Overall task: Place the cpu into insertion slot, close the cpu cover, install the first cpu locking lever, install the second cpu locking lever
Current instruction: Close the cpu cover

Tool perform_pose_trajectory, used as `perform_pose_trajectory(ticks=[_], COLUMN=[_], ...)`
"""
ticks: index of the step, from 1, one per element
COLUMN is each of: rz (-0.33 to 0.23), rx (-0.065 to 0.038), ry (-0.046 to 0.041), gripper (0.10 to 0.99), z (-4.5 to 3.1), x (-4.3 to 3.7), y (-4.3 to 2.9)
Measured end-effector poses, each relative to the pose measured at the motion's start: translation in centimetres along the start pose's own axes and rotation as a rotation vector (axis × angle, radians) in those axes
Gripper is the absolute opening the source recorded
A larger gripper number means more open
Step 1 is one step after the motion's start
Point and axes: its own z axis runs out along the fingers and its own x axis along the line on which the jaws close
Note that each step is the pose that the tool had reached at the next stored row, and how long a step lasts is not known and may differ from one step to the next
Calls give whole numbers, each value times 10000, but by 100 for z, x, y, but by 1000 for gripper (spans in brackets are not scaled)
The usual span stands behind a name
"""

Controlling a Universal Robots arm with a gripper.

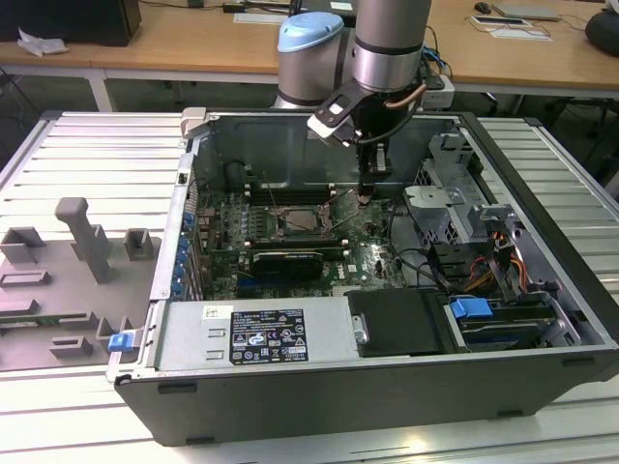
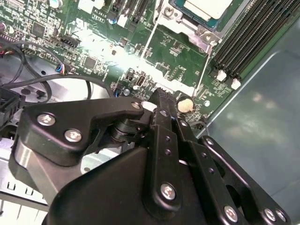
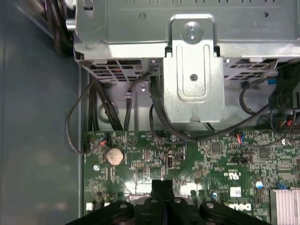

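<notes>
The black two-fingered pincer [image 1: 371, 191] is hanging inside the open dark-grey metal computer case [image 1: 319, 411]. Its fingers are pressed together close over the green motherboard [image 3: 211, 164], near a round silver coin battery [image 3: 114, 155]. The small flat square cpu with a pale silver-grey top [image 2: 206, 6] is lying in the square silver-rimmed insertion slot [image 1: 305, 220]. The slot is sitting apart from the pincer, toward the exterior view's left. The case is resting on a ribbed grey metal desk [image 1: 97, 155].

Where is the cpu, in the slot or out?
In: the cpu lies pale top up inside the slot, within its silver rim, in the second wrist view.
</notes>
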Motion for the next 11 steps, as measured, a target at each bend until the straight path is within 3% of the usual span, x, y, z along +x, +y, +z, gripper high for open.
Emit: perform_pose_trajectory(ticks=[6, 11], rz=[0, 2], rx=[3, 3], ry=[0, 0], gripper=[106, 106], z=[40, 152], x=[2, 1], y=[72, 81])
